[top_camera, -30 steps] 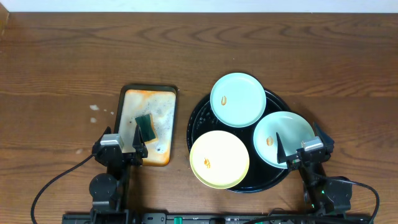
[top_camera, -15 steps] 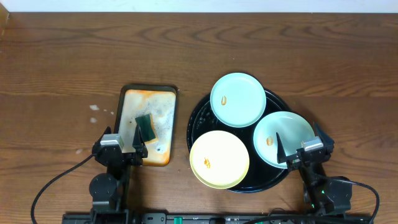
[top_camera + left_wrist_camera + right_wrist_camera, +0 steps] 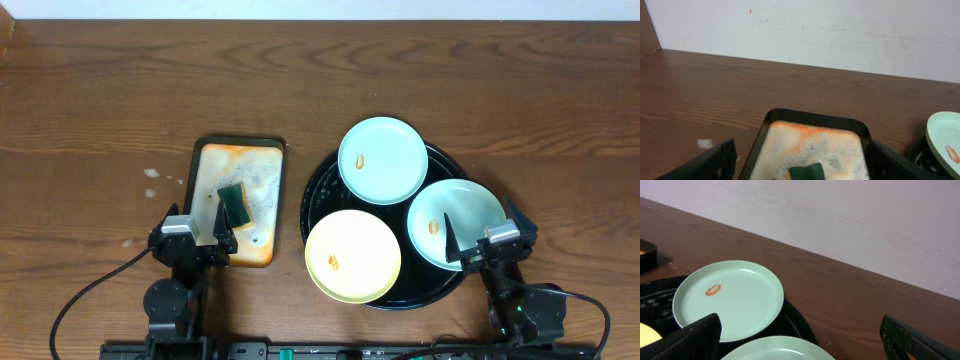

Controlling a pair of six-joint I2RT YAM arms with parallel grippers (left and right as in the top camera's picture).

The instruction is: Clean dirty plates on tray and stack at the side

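Table: dark brown wood-grain tabletop (image 3: 100, 100), matte finish, with a few white crumbs (image 3: 152, 174) left of centre.

Task items: the large round black tray with a raised rim (image 3: 309, 215) sits right of centre, and its bare floor looks dimpled. Three smooth, round, shallow plates lie on it, packed close, each overhanging the rim.
- Pale mint-green plate at the far side (image 3: 390, 150), with an orange smear left of its middle.
- Second pale mint-green plate at the right (image 3: 470, 205), with an orange speck on its left half.
- Pale yellow plate at the near left (image 3: 360, 245), with an orange speck left of its middle.
Cannot tell whether the plate edges overlap.

Beside the round tray, to the left and not touching it: a small rectangular black tray with rounded corners (image 3: 240, 141). Its floor is covered in white foam with orange stains, and a dark green sponge block (image 3: 232, 203) sits in it.

Left gripper (image 3: 192, 230): released, jaws spread wide, grasping nothing, over the near end of the rectangular tray.

Right gripper (image 3: 486, 232): released, jaws spread wide, grasping nothing, at the near right edge of the round tray, with one finger over the right mint plate.
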